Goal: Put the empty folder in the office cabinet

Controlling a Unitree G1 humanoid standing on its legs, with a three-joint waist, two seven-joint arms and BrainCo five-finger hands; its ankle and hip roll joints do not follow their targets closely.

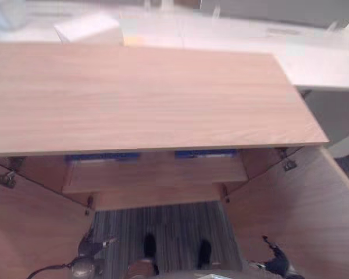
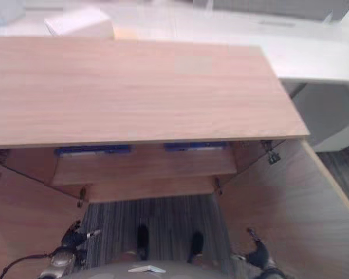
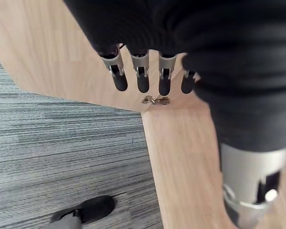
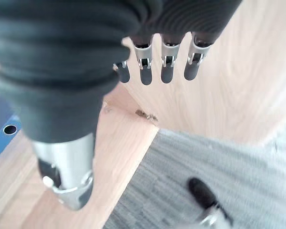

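The wooden office cabinet (image 1: 145, 99) stands right below me with both doors swung open, the left door (image 1: 29, 226) and the right door (image 1: 302, 215). On its inner shelf (image 1: 154, 174), two blue folders (image 1: 102, 157) (image 1: 205, 153) peek out from under the top. A corner of a blue folder (image 4: 0, 129) also appears in the right wrist view. My left hand (image 1: 88, 249) hangs low by the left door, fingers (image 3: 140, 76) straight and holding nothing. My right hand (image 1: 275, 260) hangs low by the right door, its fingers (image 4: 167, 67) straight and likewise holding nothing.
White desks (image 1: 314, 64) run behind the cabinet, with a white box (image 1: 90, 29) on the far left one. Striped grey carpet (image 1: 174, 224) lies between the open doors. Metal hinges (image 1: 289, 165) stick out at the door edges.
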